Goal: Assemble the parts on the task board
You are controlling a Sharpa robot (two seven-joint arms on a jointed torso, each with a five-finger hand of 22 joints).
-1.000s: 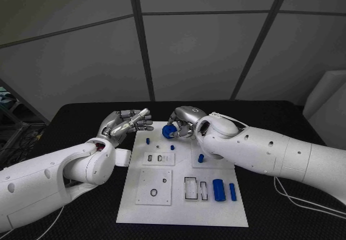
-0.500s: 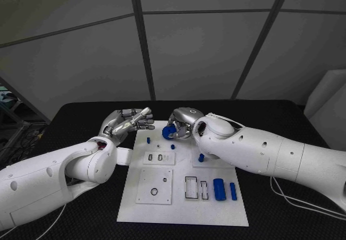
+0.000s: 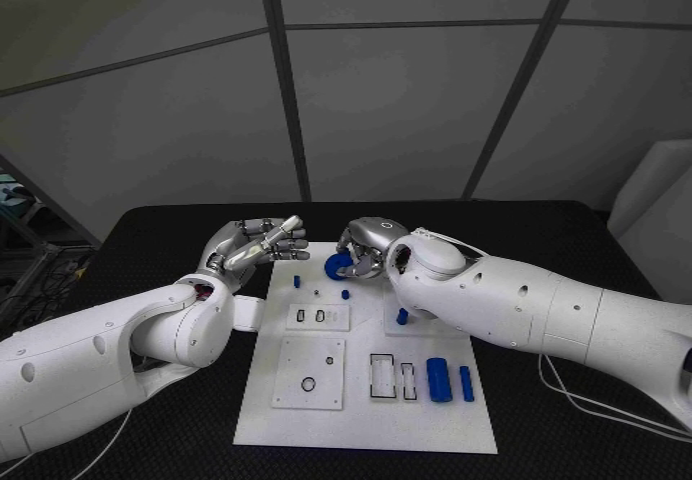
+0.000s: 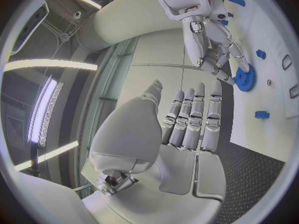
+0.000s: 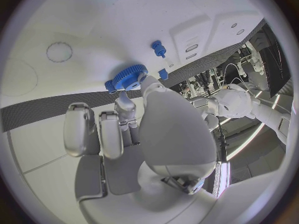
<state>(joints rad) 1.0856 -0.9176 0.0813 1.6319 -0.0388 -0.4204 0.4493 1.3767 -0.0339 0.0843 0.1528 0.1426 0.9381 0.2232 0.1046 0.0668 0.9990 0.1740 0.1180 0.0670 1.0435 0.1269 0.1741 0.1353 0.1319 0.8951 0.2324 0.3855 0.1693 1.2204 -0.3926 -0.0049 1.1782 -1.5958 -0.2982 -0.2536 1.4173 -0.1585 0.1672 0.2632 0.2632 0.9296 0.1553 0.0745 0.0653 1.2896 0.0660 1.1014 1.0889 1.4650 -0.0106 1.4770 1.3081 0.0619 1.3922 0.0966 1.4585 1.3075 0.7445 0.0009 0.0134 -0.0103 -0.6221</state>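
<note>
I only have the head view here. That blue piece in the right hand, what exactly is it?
Observer: A gear; the left wrist view shows teeth all round its rim.
Operator: How is it held?
Observer: The right wrist view shows the right hand pinching it by the rim, between the thumb and a finger.
Operator: And the other palm, anything in it?
Observer: Nothing. In its own wrist view the left hand has a bare palm and straight fingers.

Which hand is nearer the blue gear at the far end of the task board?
Right. The right hand holds the blue gear in its fingertips over the task board; the left hand is raised beside it, apart, holding nothing.
</note>
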